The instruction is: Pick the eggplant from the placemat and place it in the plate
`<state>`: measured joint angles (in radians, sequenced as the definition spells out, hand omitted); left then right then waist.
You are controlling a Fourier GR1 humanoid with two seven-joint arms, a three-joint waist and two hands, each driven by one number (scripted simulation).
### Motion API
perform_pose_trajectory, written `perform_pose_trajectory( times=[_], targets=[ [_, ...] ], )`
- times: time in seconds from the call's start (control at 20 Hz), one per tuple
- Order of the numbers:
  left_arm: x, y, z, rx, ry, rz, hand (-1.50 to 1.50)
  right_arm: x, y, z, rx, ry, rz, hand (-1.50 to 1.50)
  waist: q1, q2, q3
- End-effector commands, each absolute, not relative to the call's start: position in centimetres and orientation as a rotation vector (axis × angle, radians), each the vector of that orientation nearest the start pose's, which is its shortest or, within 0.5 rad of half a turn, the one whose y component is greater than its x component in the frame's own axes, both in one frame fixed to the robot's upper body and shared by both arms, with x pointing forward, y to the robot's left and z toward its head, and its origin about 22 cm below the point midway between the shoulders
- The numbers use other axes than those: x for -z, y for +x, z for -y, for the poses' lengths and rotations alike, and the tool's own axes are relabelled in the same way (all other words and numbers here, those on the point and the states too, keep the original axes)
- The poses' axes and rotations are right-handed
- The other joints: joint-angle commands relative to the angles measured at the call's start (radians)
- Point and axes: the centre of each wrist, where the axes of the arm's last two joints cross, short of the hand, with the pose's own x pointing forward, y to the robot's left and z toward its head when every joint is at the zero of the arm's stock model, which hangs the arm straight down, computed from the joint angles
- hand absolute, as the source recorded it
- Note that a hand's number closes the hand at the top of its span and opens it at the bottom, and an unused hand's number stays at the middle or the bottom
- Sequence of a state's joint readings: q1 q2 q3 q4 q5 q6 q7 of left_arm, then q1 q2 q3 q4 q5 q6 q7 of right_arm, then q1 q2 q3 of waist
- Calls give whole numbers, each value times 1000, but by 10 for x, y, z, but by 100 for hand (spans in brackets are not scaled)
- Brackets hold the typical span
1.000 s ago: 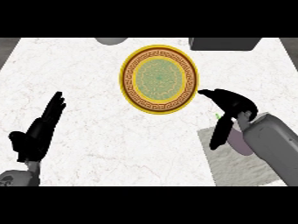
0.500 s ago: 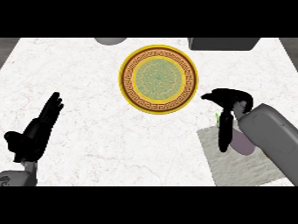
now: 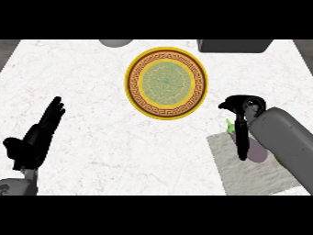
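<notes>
Meanwhile, the left hand [image 3: 35, 140] stays where it was on the desk [image 3: 84, 78], fingers straight and spread. Mid-desk, the plate [image 3: 166, 82] is unmoved. The right hand [image 3: 243, 120] has dropped lower, fingers curling over the eggplant [image 3: 254, 149], which lies on the placemat [image 3: 243, 174], partly hidden by the forearm.

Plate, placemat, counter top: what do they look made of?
Round gold-rimmed plate with a green centre: likely glazed ceramic, going by the smooth printed key-pattern band. Pale grey rectangular placemat: probably woven cloth, with a rough, matte, mottled surface. White counter top: looks like marble or a similar stone, faintly veined.
</notes>
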<state>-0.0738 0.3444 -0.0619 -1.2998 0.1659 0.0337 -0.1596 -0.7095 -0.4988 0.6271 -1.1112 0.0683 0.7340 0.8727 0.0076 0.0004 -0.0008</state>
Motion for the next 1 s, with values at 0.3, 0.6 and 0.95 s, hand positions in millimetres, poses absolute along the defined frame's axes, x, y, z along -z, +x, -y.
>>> perform_pose_trajectory(
  times=[0.3,0.6,0.95],
  targets=[
    [15,242,-310,144,162,1530,0,-52,357,200,-1516,-496,178,-150,-4,-2,1],
    [18,258,-301,143,141,1532,0,-22,370,194,-1546,-549,123,-150,5,3,1],
    [14,246,-303,146,149,1517,0,0,352,223,-1579,-400,85,150,5,0,1]
  ],
)
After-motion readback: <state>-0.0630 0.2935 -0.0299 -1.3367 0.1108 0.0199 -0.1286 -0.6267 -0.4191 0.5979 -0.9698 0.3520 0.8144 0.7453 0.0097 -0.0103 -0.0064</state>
